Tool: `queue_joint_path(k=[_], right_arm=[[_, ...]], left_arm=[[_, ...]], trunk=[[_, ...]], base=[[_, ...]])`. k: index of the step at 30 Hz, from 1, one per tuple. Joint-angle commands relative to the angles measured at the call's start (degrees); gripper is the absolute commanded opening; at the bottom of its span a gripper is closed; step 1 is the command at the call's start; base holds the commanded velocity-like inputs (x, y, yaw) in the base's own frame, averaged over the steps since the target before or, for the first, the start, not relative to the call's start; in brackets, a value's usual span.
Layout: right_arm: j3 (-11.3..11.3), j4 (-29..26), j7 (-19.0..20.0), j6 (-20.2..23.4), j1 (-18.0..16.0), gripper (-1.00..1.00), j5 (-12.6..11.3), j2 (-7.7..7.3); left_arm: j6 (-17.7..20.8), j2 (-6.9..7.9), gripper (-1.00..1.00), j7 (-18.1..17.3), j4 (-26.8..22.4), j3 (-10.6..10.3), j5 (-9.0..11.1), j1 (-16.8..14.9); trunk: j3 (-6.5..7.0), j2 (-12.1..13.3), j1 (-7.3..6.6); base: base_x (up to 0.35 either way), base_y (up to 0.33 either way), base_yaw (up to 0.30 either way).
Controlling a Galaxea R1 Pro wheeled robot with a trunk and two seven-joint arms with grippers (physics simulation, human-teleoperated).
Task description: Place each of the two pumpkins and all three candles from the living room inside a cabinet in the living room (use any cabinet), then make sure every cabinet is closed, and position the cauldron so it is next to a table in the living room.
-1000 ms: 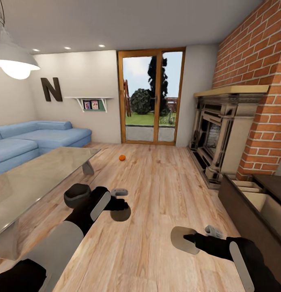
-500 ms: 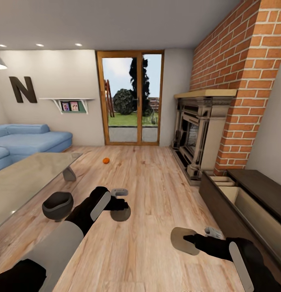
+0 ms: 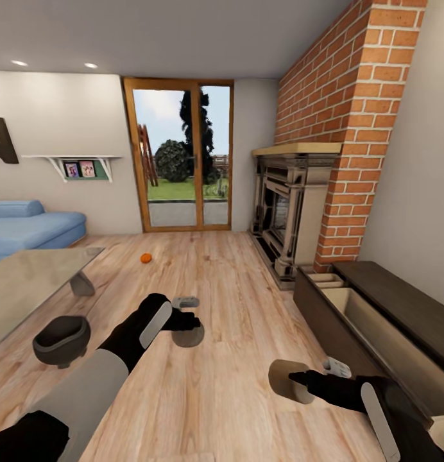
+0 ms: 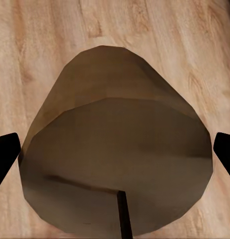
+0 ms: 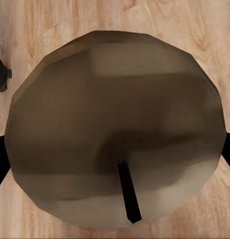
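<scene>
My left gripper [image 3: 183,321] is shut on a stubby candle [image 3: 188,335] held above the wooden floor; in the left wrist view that candle [image 4: 115,164] sits between the black fingertips [image 4: 5,154]. My right gripper [image 3: 302,380] is shut on a second candle [image 3: 286,380], which looms large in the right wrist view [image 5: 115,129]. An orange pumpkin [image 3: 145,258] lies on the floor far ahead. The dark cauldron [image 3: 61,340] stands on the floor left of my left arm, beside the glass-topped table [image 3: 29,282]. The dark brown cabinet [image 3: 401,301] runs along the right wall with drawers [image 3: 350,308] pulled open.
A stone fireplace [image 3: 286,212] in a brick chimney stands ahead on the right, just beyond the cabinet. A blue sofa [image 3: 29,228] lines the left wall. A glass door [image 3: 180,160] is straight ahead. Bare wooden floor [image 3: 235,282] stretches between table and cabinet.
The camera has turned to the right: table, sofa and pumpkin slid left in the picture and more of the cabinet came into view. Both grippers keep their candles.
</scene>
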Motion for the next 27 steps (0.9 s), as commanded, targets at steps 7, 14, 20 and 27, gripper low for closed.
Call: queue_joint_path(k=[7,14,20,27], right_arm=[[0.0,0.0,0.5,0.3,0.0,-1.0,0.4,0.06],[0.1,0.0,0.5,0.3,0.0,-1.0,0.5,0.07],[0.1,0.0,0.5,0.3,0.0,-1.0,0.4,0.07],[0.1,0.0,0.5,0.3,0.0,-1.0,0.5,0.07]], left_arm=[[0.1,0.17,-1.0,0.7,-0.1,-0.1,0.5,0.0],[0.1,0.18,-1.0,0.6,-0.1,-0.1,0.5,0.0],[0.1,0.18,-1.0,0.7,-0.1,-0.2,0.5,0.0],[0.1,0.18,-1.0,0.6,-0.2,-0.2,0.5,0.0]], trunk=[[-0.06,0.0,0.01],[-0.06,0.0,0.01],[-0.06,0.0,0.01],[-0.06,0.0,0.01]], base=[[0.229,0.214,-0.016],[0.264,0.219,0.044],[0.301,0.158,0.13],[0.314,0.124,0.021]])
